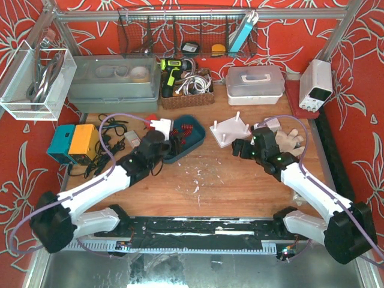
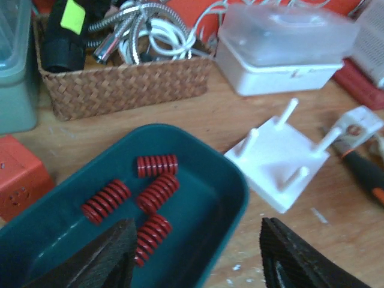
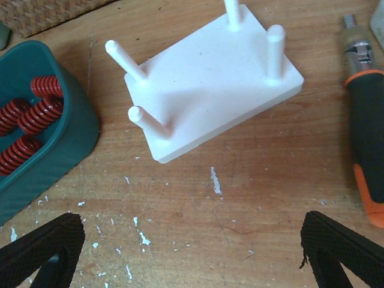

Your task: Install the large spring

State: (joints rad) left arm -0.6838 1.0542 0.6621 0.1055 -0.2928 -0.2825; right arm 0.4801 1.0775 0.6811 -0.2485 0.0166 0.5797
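Several red coil springs (image 2: 157,192) lie in a teal tray (image 2: 225,180); the tray also shows in the top view (image 1: 195,137) and right wrist view (image 3: 72,138). A white base plate with four upright pegs (image 3: 213,90) lies on the wooden table, right of the tray, also in the top view (image 1: 230,130) and left wrist view (image 2: 279,159). My left gripper (image 2: 195,258) is open and empty, just above the tray's near right end. My right gripper (image 3: 192,252) is open and empty over bare wood in front of the plate.
A black-and-orange screwdriver (image 3: 366,144) lies right of the plate. A wicker basket (image 2: 126,84) with cables and a white lidded box (image 2: 282,48) stand behind. A red block (image 2: 18,177) sits left of the tray. Teal and orange boxes (image 1: 73,143) stand at far left.
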